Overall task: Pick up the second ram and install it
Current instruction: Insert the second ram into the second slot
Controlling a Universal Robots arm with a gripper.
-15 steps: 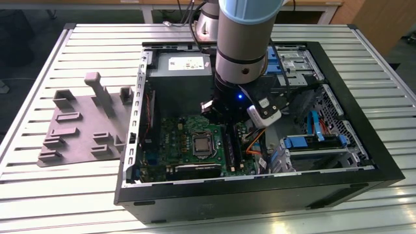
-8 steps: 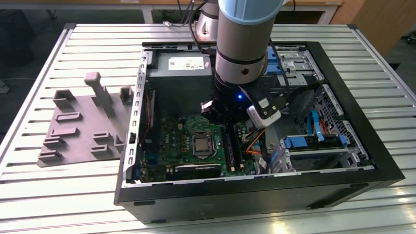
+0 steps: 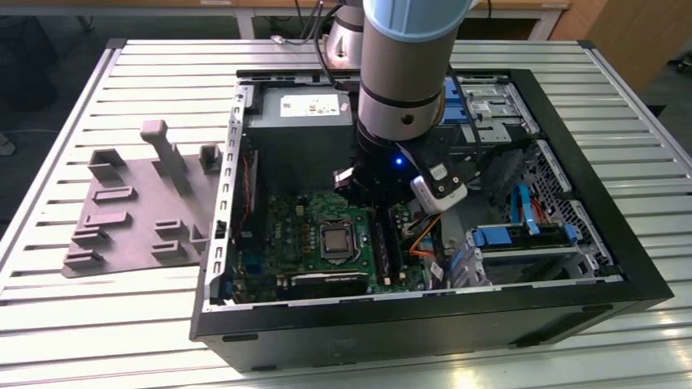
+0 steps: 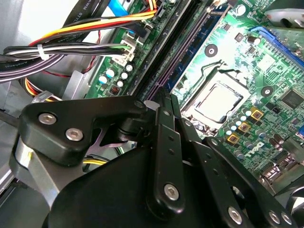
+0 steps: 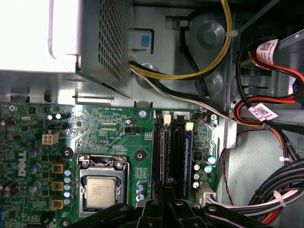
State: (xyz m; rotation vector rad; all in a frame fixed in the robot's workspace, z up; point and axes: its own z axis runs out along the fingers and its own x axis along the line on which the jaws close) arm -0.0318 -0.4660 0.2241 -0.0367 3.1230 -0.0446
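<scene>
My gripper (image 3: 373,201) is down inside the open computer case (image 3: 605,243), over the long memory slots of the green circuit board (image 3: 303,219). In both wrist views its two black fingers are pressed together around a thin dark strip seen edge-on, the second ram (image 5: 166,154) (image 4: 166,47). The strip runs straight away from the fingertips (image 5: 164,183), in line with one slot beside the blue slot (image 5: 188,152). Whether the ram sits fully in the slot I cannot tell. The gripper (image 4: 164,97) stands just above the board, next to the processor socket (image 4: 216,102).
A grey plastic holder block (image 3: 141,211) with upright posts lies on the slatted table at the exterior view's left. Bundles of red, yellow and black cables (image 5: 259,116) hang close to the slots. The metal power supply box (image 3: 303,121) and blue drive bays (image 3: 519,235) crowd the case.
</scene>
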